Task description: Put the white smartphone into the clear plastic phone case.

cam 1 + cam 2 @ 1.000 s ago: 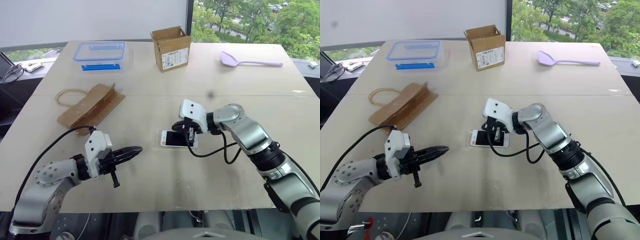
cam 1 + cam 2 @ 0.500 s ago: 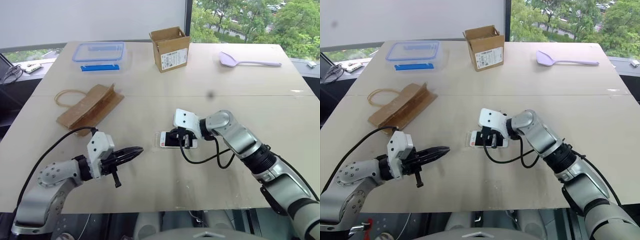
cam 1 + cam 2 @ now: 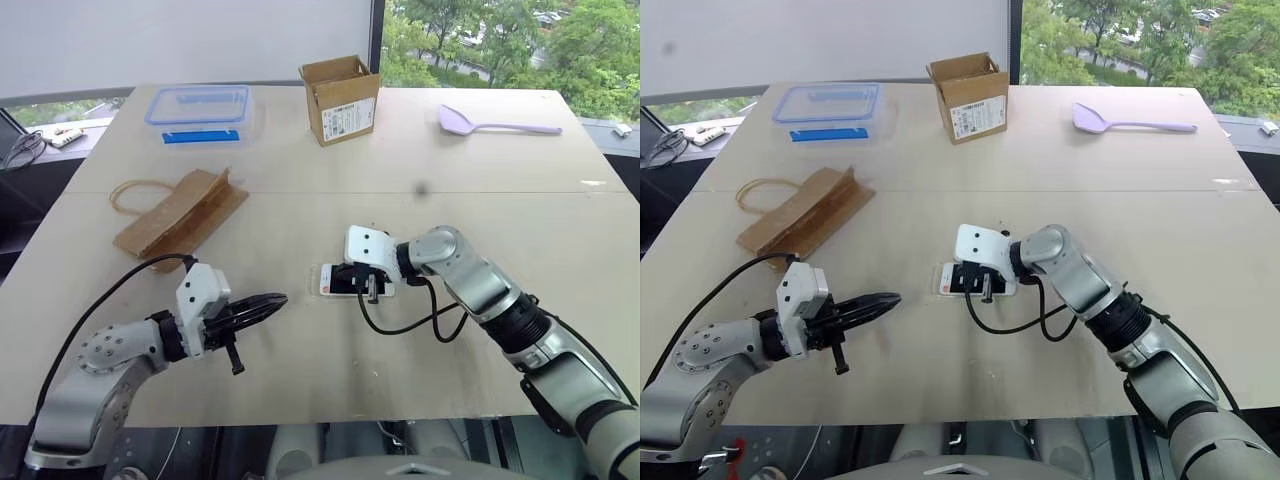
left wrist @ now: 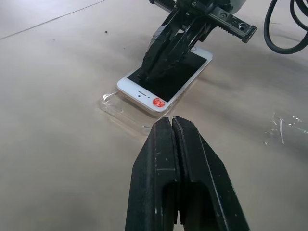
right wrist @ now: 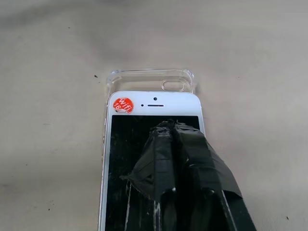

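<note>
The right tool [image 5: 166, 126], fingers pressed together, bore down on the black screen of the flat white smartphone [image 4: 166, 78], which lay partly seated in the thin clear plastic phone case [image 5: 147, 78] on the pale wooden table [image 3: 300, 360]. The left tool [image 4: 172, 121], also closed and empty, hovered nearby, pointing at the phone.

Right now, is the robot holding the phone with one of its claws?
No. Both claws are shut on nothing. The right claw presses its closed tips on the white smartphone screen, atop the clear plastic phone case. The left claw hangs apart.
</note>
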Tool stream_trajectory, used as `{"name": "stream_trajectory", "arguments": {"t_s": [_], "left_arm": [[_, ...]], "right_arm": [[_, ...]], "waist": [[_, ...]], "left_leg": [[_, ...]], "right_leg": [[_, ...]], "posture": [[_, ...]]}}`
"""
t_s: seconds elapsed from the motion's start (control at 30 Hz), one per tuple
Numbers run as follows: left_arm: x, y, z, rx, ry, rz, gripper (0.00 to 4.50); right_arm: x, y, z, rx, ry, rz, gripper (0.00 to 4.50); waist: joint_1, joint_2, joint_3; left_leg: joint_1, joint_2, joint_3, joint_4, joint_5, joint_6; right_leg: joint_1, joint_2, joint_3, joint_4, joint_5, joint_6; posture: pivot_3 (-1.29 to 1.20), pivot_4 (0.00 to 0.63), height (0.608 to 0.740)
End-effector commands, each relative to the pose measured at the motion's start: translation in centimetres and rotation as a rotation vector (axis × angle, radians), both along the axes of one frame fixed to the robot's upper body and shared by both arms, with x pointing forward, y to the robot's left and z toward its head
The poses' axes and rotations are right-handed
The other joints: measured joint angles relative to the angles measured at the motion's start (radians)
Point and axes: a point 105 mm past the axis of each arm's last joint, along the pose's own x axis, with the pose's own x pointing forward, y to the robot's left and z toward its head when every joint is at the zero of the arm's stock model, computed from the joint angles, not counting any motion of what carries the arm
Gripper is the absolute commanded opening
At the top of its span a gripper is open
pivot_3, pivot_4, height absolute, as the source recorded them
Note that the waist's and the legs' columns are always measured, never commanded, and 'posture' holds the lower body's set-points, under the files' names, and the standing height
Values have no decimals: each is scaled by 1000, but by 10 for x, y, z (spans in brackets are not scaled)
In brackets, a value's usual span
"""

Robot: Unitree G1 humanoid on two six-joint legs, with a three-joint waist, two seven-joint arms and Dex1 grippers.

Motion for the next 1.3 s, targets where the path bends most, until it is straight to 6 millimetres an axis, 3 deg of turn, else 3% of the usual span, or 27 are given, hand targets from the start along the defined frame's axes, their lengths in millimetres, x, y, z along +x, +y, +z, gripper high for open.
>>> {"name": "stream_trajectory", "arguments": {"t_s": [0.03,0.27,0.83,1.3], "left_arm": [[-1,-2,5,0,-24,-8,20],[-1,-2,5,0,-22,-5,20],[0,-2,3,7,-21,6,20],[1,-3,3,5,-25,5,20]], "right_arm": [[-6,-10,-37,-108,92,-19,0],[-8,-13,-50,-153,144,-46,0],[-19,-8,-49,-135,185,-3,0],[-9,-11,-46,-112,137,-29,0]], "waist": [[0,0,-1],[0,1,-4],[0,2,-12],[0,2,-12]], "left_leg": [[0,0,0,0,0,0],[15,0,1,-4,0,0],[16,0,1,-4,0,0],[15,0,0,-6,0,0]], "right_leg": [[0,0,0,0,0,0],[14,-1,0,-3,-2,-4],[13,-3,0,-3,-3,-4],[12,-3,-1,-4,-3,-5]], "posture": [[0,150,740],[0,150,740],[0,150,740],[0,150,740]]}}
